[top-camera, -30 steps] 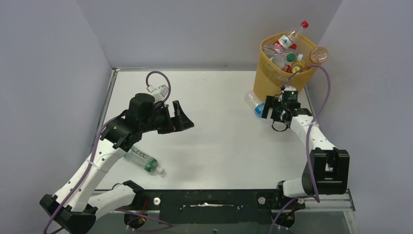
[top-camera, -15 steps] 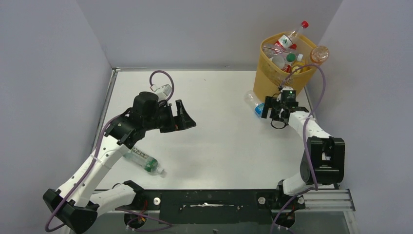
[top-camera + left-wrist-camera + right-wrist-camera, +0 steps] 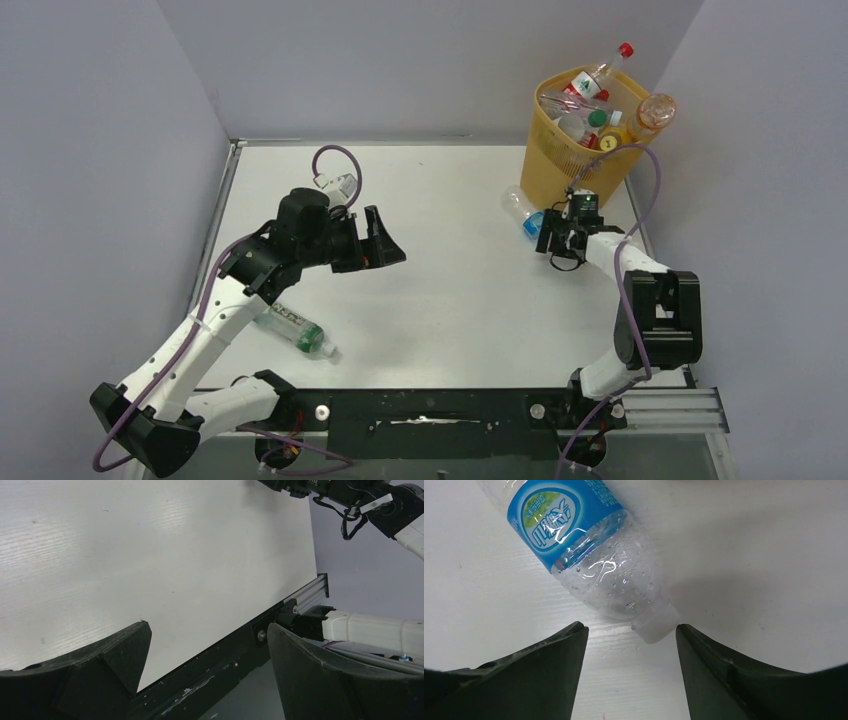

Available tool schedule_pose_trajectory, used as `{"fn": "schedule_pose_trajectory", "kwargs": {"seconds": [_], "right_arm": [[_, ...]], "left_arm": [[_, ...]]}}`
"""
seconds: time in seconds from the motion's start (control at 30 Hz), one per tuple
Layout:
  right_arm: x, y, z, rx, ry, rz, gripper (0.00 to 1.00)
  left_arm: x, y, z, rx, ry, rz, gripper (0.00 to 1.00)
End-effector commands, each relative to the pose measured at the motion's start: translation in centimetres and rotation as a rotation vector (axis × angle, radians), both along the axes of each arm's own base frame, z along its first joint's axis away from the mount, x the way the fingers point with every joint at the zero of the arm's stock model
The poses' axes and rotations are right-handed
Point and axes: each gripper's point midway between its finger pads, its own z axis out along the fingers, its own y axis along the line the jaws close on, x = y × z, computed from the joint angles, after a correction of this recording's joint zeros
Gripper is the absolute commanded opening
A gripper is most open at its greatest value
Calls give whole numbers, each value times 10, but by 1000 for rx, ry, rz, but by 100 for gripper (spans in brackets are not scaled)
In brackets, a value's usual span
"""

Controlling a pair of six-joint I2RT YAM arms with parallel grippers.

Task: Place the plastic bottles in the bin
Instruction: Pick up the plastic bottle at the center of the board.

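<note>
A: What does the bin (image 3: 555,165) hold?

B: It stands at the far right corner of the table (image 3: 450,310), and it is filled up to the rim with plastic bottles (image 3: 580,105). A clear bottle with a red cap (image 3: 600,72) sticks out over the far edge. An orange bottle (image 3: 653,110) leans on the right rim, and a green cap (image 3: 597,118) shows in the middle of the heap.

A: Are some bottles outside of it?

B: Two that I can see. A blue-label bottle (image 3: 522,212) lies on its side just beside the foot of the bin. A green-label bottle (image 3: 300,335) lies near the front left, partly under the left arm.

A: And the grippers?

B: The right gripper (image 3: 631,630) is low at the blue-label bottle — its jaws stand apart, with the white cap end of the bottle between the fingertips and close to one finger. I cannot tell if it touches. The left gripper (image 3: 209,630) hangs above bare table, its jaws wide apart and nothing between them.
</note>
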Motion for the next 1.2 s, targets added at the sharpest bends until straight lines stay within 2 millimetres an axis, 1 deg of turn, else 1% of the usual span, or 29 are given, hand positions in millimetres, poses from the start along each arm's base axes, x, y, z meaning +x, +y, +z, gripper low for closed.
{"fn": "schedule_pose_trajectory", "kwargs": {"seconds": [0.0, 0.13, 0.2, 0.3, 0.4, 0.47, 0.7, 0.8, 0.97, 1.07, 1.13, 1.17], "right_arm": [[19, -3, 4, -26, -54, -23, 65], [24, -4, 1, -50, -48, -22, 61], [26, -1, 2, -65, -43, -8, 57], [27, 10, 6, -95, -50, 25, 57], [23, 24, 8, -135, -47, 59, 57], [20, 26, 10, -171, -45, 64, 57], [13, 14, 21, -221, -71, 36, 62], [17, 15, 19, -209, -72, 38, 65], [29, 20, 13, -203, -59, 58, 66], [34, 21, 10, -201, -52, 63, 63], [37, 23, 10, -196, -51, 70, 59], [38, 23, 10, -195, -50, 71, 55]], "left_arm": [[3, -5, 22, -38, -69, -19, 88], [2, -4, 26, -35, -72, -17, 88], [2, -4, 27, -34, -75, -18, 88], [1, -3, 26, -32, -72, -16, 88], [1, -5, 25, -36, -70, -20, 88], [0, -6, 25, -37, -68, -23, 88], [-2, -7, 25, -37, -68, -27, 88], [-3, -8, 25, -38, -69, -28, 88], [-5, -7, 28, -38, -73, -27, 88], [-6, -5, 28, -33, -75, -23, 88], [-7, -4, 28, -34, -74, -22, 88], [-7, -4, 28, -33, -74, -21, 88]]}}
